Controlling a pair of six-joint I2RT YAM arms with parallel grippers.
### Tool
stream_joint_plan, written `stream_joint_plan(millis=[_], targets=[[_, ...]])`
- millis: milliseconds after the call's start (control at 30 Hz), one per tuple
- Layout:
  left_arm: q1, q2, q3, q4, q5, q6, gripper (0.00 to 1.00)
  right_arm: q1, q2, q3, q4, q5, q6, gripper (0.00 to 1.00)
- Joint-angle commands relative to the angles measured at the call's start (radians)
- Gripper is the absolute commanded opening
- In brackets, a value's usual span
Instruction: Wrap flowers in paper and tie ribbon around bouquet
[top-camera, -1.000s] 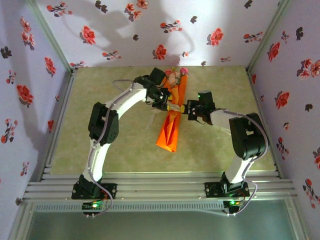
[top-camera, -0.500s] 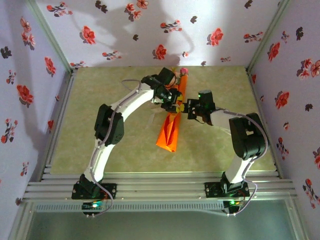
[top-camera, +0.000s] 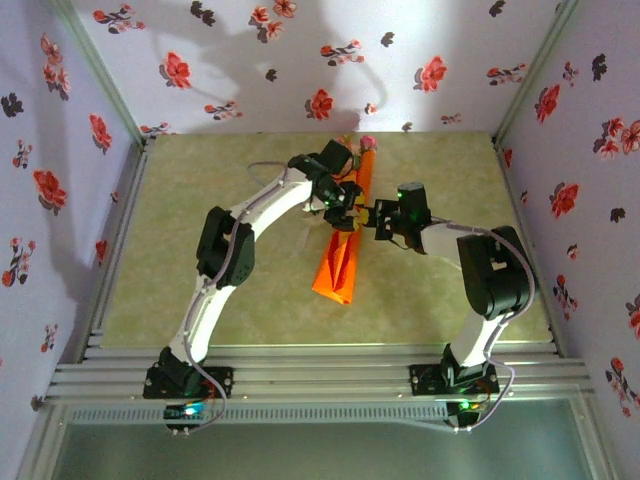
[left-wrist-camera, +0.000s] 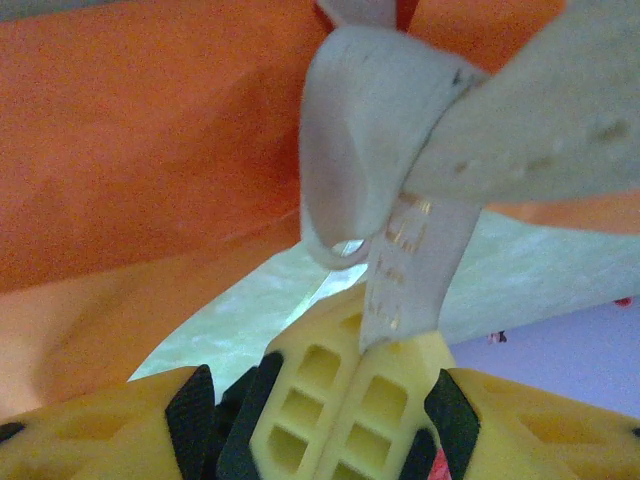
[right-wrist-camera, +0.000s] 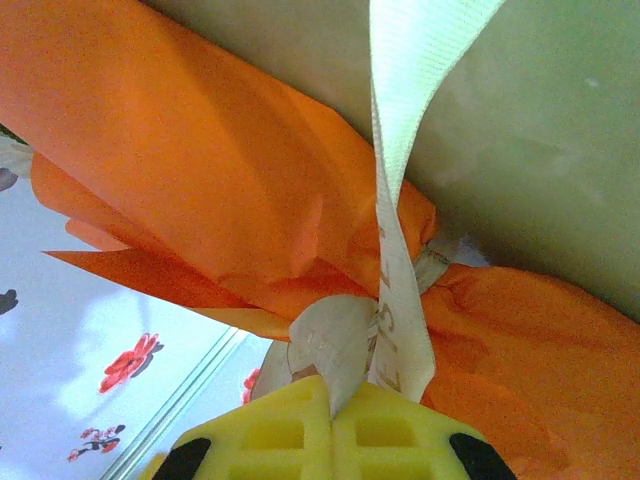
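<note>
Orange bouquet (top-camera: 340, 262) lay on the table (top-camera: 250, 300), ribbon (right-wrist-camera: 400, 200) looped round it, right jaws clamped on a tail, left jaws unclear; tying step, next probably needs tails pulled apart to cinch.

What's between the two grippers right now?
In the top view, the ribbon, above the bouquet, lies between the left gripper and the right gripper.
</note>
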Motion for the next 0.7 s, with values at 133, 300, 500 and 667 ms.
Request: stream_joint_plan(millis=[133, 300, 500, 667], targets=[[0.021, 0.078, 0.069, -0.040, -0.058, -0.018, 0.59, -0.006, 0.001, -0.028, 0.042, -0.017, 0.029, 0.00], [0.025, 0.079, 0.055, -0.040, -0.064, -0.008, 0.57, -0.005, 0.001, -0.032, 0.048, -0.017, 0.033, 0.00], [0.032, 0.078, 0.040, -0.029, -0.081, -0.001, 0.37, -0.004, -0.001, -0.030, 0.051, -0.020, 0.031, 0.00], [0.036, 0.070, 0.022, -0.018, -0.093, 0.001, 0.25, -0.004, -0.010, -0.036, 0.048, -0.021, 0.031, 0.00]])
